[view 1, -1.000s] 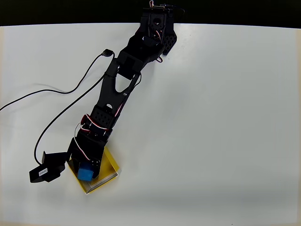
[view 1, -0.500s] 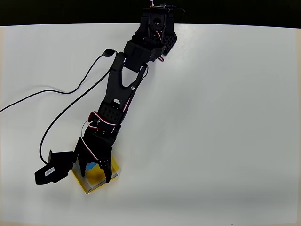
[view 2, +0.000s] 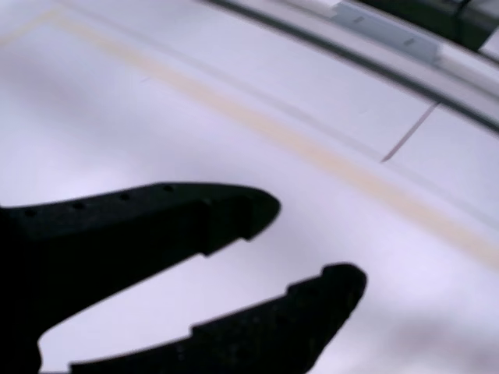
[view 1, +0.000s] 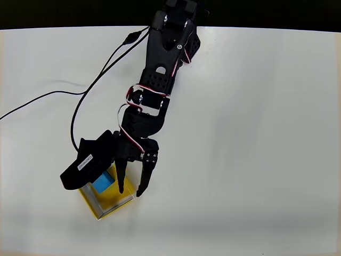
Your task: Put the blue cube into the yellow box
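**Cube in the box, gripper empty**

In the overhead view the blue cube (view 1: 103, 183) lies inside the yellow box (view 1: 116, 199) at the lower left of the frame, partly hidden under the arm's wrist camera (view 1: 88, 164). Judged from that, the placing looks done; only pulling the arm away seems left.

The gripper (view 1: 129, 190) has its fingers slightly open over the box's right edge, holding nothing. The wrist view shows the same parted fingers (view 2: 187, 214) against the white table (view 2: 234, 93).
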Motion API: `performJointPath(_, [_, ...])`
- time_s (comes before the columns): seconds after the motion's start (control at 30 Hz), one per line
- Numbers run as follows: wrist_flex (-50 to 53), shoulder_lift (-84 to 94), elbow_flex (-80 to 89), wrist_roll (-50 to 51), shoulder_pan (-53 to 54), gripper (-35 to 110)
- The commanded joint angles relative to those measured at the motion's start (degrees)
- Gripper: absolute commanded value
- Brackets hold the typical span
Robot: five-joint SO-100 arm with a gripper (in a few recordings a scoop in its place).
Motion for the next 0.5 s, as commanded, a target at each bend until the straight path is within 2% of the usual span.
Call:
performJointPath(0.0, [3.6, 13.4, 5.8, -2.0, -2.1, 9])
performJointPath(0.3, [11.5, 36.0, 32.3, -5.8, -9.2, 1])
performJointPath(0.47, [24.3, 50.0, 41.6, -6.9, -10.4, 0])
